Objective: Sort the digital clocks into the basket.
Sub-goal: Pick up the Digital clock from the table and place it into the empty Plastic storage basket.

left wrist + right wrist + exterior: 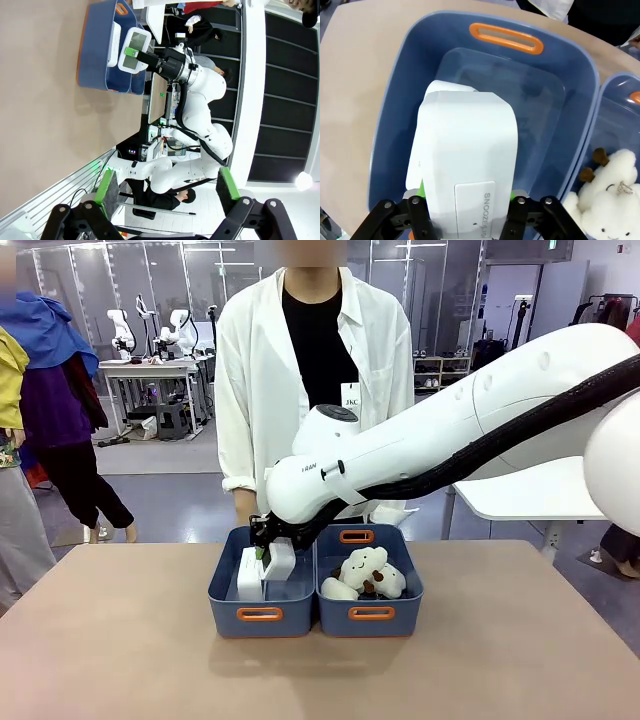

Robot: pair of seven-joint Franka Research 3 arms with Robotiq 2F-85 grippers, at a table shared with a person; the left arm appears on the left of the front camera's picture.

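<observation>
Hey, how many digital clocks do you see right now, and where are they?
2. One digital clock stands inside the left blue basket; the second clock sits between the right gripper's fingers over that same basket.

robotics lab: other robot arms (pixel 150 332) on workbench (pixel 150 370) behind, glass partitions (pixel 130 280).

clock I hold: white rounded plastic digital clock (pixel 465 165)
basket: blue rectangular plastic basket (pixel 395 100), orange handle rims
my surface: plain tan surface (pixel 110 650)

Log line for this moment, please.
right gripper: around second clock over left basket | first clock: inside | left gripper: open, away | plush toys: right basket
</observation>
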